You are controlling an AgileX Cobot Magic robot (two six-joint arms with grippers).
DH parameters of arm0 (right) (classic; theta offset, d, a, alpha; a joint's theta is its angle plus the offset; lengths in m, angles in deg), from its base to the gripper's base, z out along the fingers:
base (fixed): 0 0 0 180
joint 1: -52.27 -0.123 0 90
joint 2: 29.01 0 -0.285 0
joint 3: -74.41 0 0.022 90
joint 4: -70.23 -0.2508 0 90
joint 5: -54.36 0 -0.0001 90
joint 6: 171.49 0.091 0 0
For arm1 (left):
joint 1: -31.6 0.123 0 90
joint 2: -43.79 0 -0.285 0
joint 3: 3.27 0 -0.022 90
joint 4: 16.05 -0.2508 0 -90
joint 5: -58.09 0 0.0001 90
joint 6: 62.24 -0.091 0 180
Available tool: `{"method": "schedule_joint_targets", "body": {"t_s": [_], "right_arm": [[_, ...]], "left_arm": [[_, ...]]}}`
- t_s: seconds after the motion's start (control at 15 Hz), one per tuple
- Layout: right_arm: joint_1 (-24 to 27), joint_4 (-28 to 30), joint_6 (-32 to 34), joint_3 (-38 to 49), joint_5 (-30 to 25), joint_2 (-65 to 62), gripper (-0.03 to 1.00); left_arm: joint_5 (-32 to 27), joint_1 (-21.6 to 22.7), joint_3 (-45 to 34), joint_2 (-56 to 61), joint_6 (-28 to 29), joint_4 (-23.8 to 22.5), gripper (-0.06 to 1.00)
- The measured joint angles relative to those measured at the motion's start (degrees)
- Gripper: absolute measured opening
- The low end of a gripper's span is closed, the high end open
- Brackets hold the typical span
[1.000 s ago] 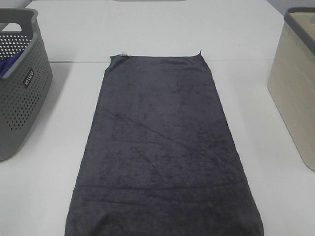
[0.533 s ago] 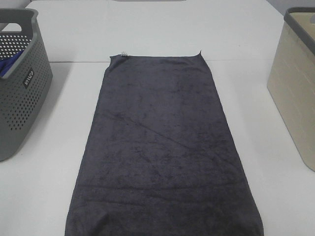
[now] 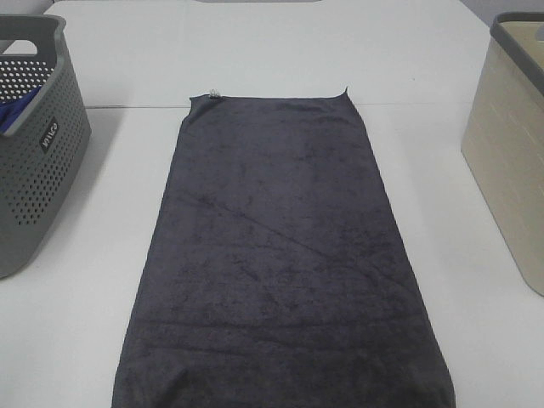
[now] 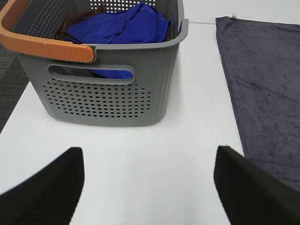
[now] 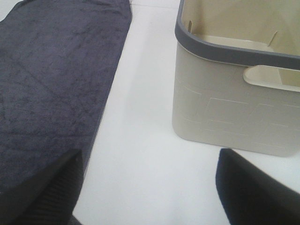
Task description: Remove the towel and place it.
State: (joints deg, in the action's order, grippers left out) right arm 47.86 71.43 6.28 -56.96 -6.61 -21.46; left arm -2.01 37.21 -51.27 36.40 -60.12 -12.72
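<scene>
From the high camera, the towel [image 3: 285,255] lies flat and full length down the middle of the white worktop [image 3: 255,51], a long charcoal rectangle of nappy terry with a faint diagonal crease and a small white tag [image 3: 213,93] at its far left corner. Its near end runs out of the picture. A grey perforated basket [image 3: 38,161] stands to the left and a smooth beige bin [image 3: 510,153] to the right, both well apart from the towel. No arm shows here. My worry is the length: soft cloth this long will sag and trail if pinched at one edge only, and a trailing end could drag on the worktop or catch on a basket rim.

The left wrist camera shows the left gripper [image 4: 150,187] with its two dark fingers spread wide, nothing between them, hanging over bare worktop. Ahead sits the grey basket with its orange handle [image 4: 42,40]; a crumpled blue cloth [image 4: 124,26] and something dark brown are heaped inside. The towel's long edge lies just beside the gripper. A reach toward the basket would pick the wrong cloth.

The right wrist camera shows the right gripper [image 5: 150,192] likewise parted and empty. The towel's other long edge lies on one side, and the beige bin, hard plastic with a dark grey rim [image 5: 220,44] and a cut-out handle, stands near on the other. A flat towel gives little to pinch, so fingers may slide off the pile.
</scene>
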Motion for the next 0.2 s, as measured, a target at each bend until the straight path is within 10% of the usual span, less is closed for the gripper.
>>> {"method": "schedule_joint_targets", "body": {"t_s": [0.2], "right_arm": [[0.00,0.00,0.00,0.00,0.00,0.00,0.75]], "left_arm": [[0.00,0.00,0.00,0.00,0.00,0.00,0.70]]}}
